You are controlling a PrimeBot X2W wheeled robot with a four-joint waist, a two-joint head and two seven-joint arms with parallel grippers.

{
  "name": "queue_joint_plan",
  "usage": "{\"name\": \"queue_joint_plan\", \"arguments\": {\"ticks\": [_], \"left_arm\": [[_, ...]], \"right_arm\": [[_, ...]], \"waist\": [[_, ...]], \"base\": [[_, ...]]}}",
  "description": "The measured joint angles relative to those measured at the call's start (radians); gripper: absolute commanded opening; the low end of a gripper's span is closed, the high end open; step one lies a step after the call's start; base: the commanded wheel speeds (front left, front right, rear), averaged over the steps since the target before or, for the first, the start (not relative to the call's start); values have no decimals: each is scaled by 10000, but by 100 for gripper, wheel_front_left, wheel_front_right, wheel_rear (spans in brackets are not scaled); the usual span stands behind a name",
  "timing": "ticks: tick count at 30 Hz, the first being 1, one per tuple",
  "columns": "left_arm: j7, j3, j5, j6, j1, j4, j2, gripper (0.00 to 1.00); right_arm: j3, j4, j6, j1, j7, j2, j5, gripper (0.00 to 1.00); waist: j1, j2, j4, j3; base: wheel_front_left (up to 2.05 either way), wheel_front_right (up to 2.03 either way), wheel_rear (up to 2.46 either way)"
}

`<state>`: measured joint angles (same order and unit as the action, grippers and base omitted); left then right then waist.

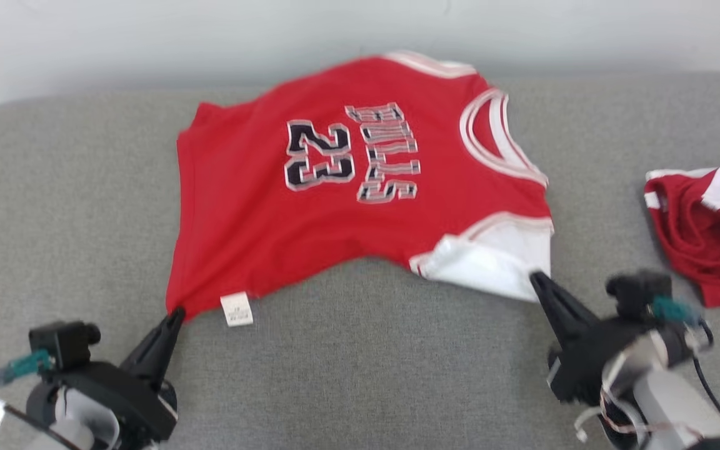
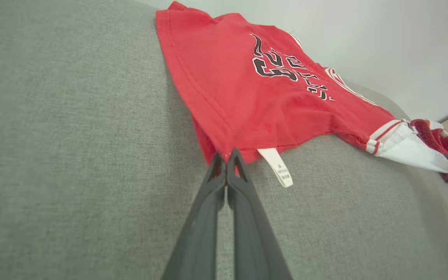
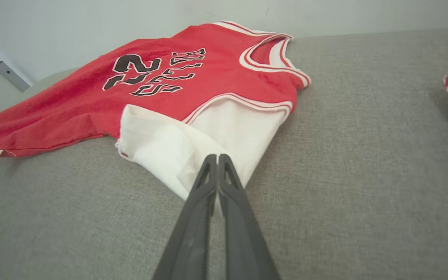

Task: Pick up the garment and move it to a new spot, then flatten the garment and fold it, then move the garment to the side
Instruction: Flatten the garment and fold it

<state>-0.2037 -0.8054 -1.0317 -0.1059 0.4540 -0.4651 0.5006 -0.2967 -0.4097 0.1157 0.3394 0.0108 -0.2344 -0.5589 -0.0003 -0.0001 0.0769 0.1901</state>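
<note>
Red jersey (image 1: 360, 187) lies spread on the grey surface (image 1: 360, 375); left gripper (image 1: 177, 311) pinches its red hem corner, fingers closed; right gripper (image 1: 535, 275) pinches its white corner, fingers closed.

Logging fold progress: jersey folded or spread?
Spread: jersey lies open, print up, near corners pinched by left gripper and right gripper.
</note>
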Motion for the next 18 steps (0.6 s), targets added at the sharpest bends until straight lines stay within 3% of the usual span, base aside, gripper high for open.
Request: {"name": "queue_joint_plan", "arguments": {"ticks": [11, 18], "left_arm": [[-171, -128, -151, 92, -1539, 146, 50, 0], [-86, -460, -115, 190, -1642, 38, -67, 0]], "right_arm": [[73, 123, 77, -1969, 443, -838, -420, 0], [-128, -42, 79, -2366, 372, -867, -617, 0]], "waist": [[1, 0, -99, -1376], [3, 0, -85, -1636]], "base": [[0, 0, 0], [0, 0, 0]]}}
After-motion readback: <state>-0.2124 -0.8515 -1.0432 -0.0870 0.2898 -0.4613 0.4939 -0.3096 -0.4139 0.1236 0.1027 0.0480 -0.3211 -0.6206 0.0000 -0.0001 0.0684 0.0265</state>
